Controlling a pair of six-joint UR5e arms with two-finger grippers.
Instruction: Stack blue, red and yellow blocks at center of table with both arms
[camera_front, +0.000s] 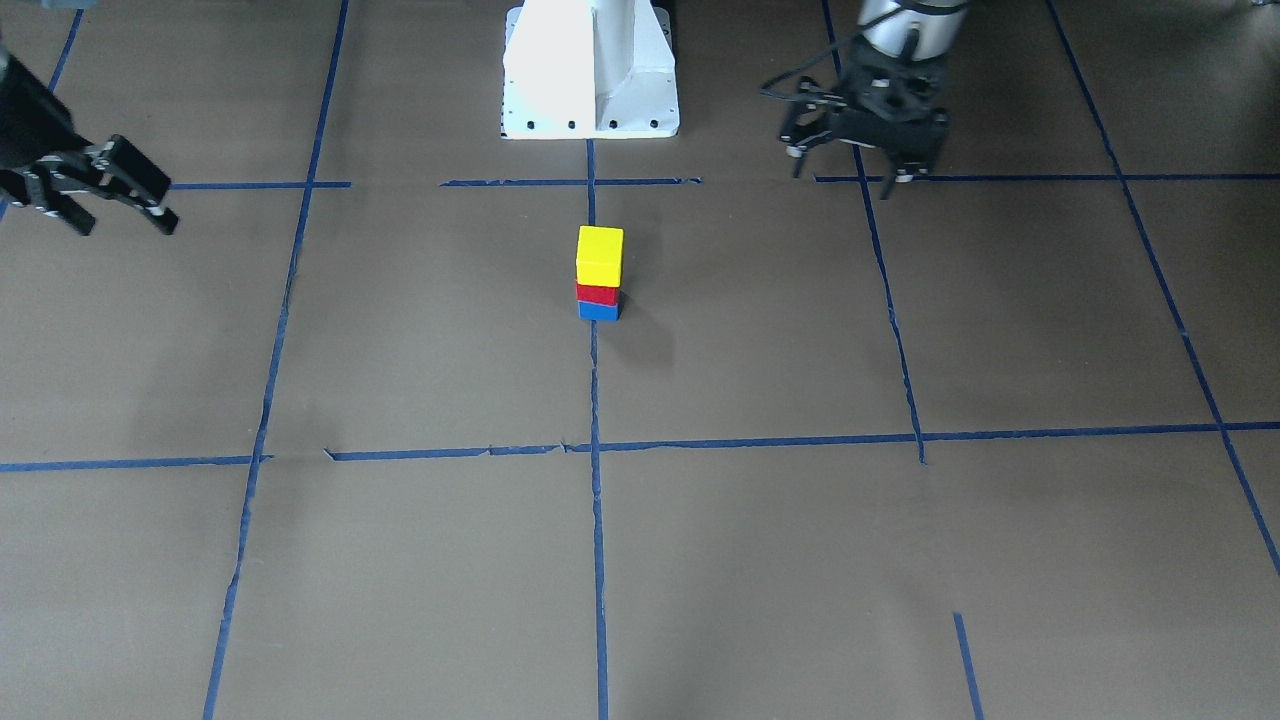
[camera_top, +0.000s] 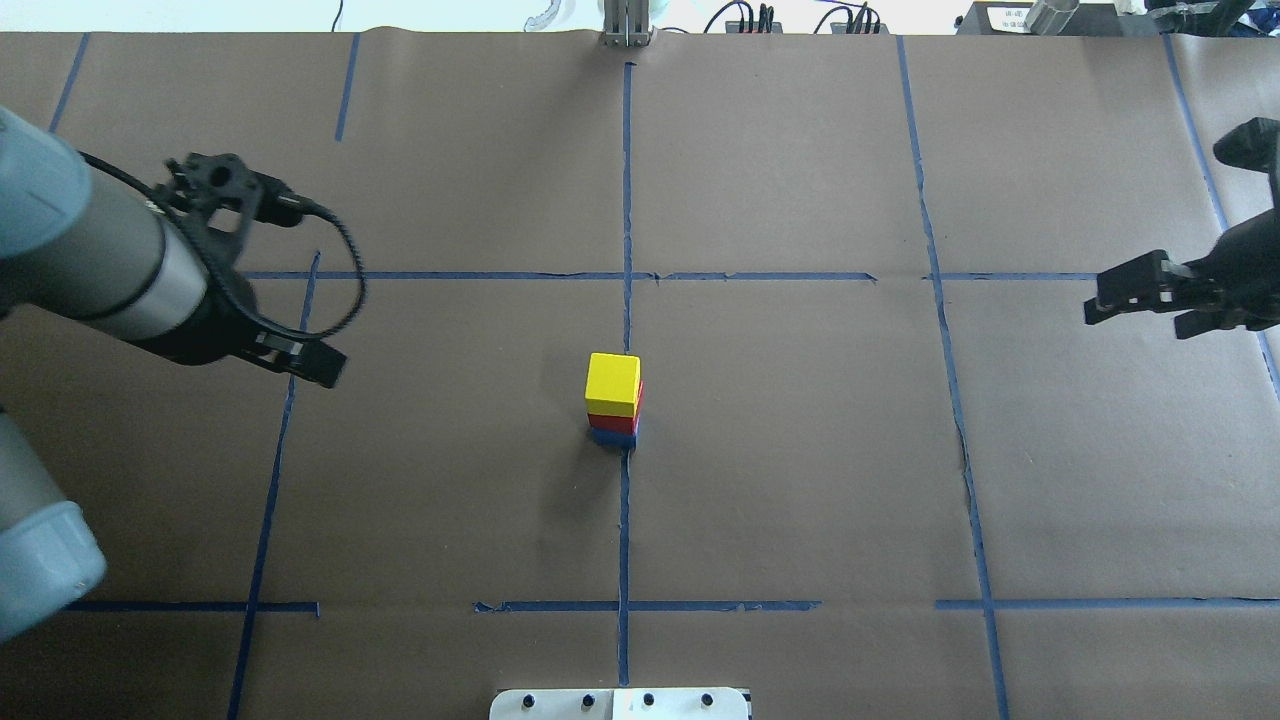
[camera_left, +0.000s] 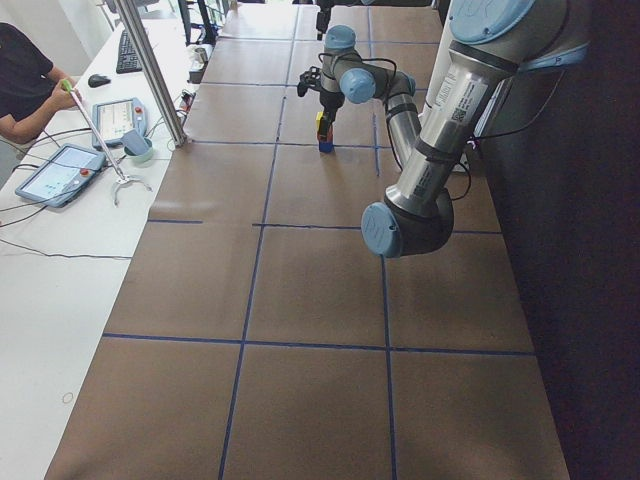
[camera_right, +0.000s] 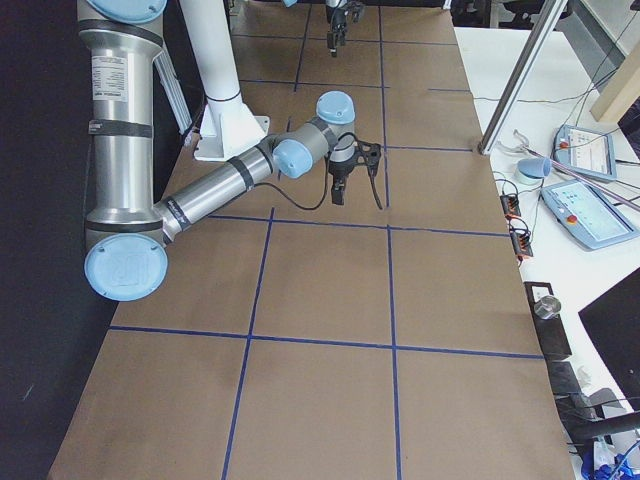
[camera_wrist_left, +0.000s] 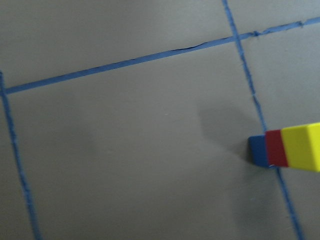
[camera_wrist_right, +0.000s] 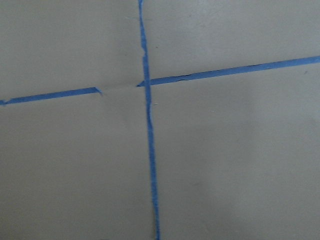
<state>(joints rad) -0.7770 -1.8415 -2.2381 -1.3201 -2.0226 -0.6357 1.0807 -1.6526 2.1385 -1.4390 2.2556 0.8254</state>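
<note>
Yellow block (camera_front: 599, 254) tops red block (camera_front: 598, 294) and blue block (camera_front: 599, 311) on the bench (camera_front: 400, 350), left pincer (camera_front: 850, 172) and right pincer (camera_front: 126, 224) both spread wide.

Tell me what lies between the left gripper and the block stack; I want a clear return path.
Only bare brown paper lies between the left gripper and the block stack, as the overhead view shows.

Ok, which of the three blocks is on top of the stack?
The yellow block; it sits on the red block, which rests on the blue block at the bottom.
</note>
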